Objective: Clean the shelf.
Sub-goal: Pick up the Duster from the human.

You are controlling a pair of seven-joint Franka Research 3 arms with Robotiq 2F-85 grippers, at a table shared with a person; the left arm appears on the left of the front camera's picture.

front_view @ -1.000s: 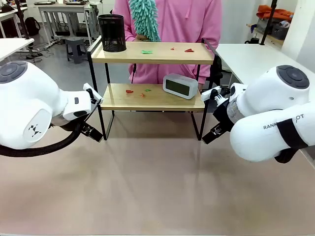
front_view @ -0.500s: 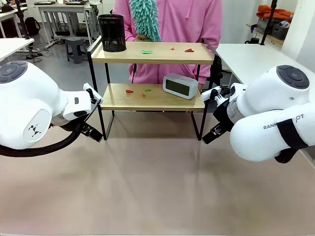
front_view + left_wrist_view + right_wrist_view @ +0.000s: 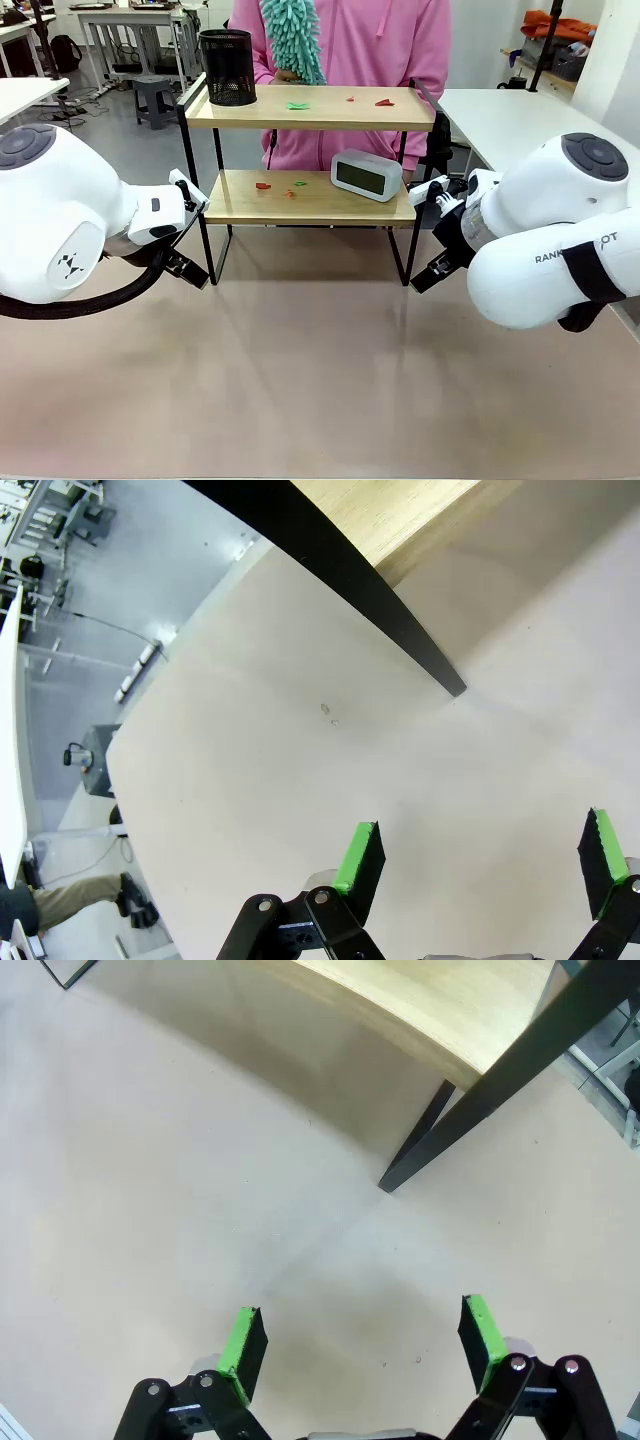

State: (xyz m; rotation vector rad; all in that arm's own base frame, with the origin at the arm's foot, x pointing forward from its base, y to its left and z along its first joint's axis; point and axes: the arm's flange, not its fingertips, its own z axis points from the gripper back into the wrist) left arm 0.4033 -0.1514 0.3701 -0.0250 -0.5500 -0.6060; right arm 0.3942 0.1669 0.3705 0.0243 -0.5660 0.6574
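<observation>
L gripper (image 3: 480, 852), mid-left in front view: jaws wide, empty, near shelf (image 3: 310, 121) leg. Shelf upper centre, scraps (image 3: 298, 105) on both boards. Likely light, stiff, tippy; grab by black frame posts. R gripper (image 3: 360, 1345), mid-right: wide, empty.

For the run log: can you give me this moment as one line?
left gripper: open, empty | right gripper: open, empty | shelf: scraps on both boards, black mesh cup top, clock lower | person: holds teal duster

One shelf (image 3: 310, 121), one mesh cup (image 3: 227, 67), one clock (image 3: 366, 174), one duster (image 3: 293, 38) — six scraps (image 3: 298, 105)
</observation>
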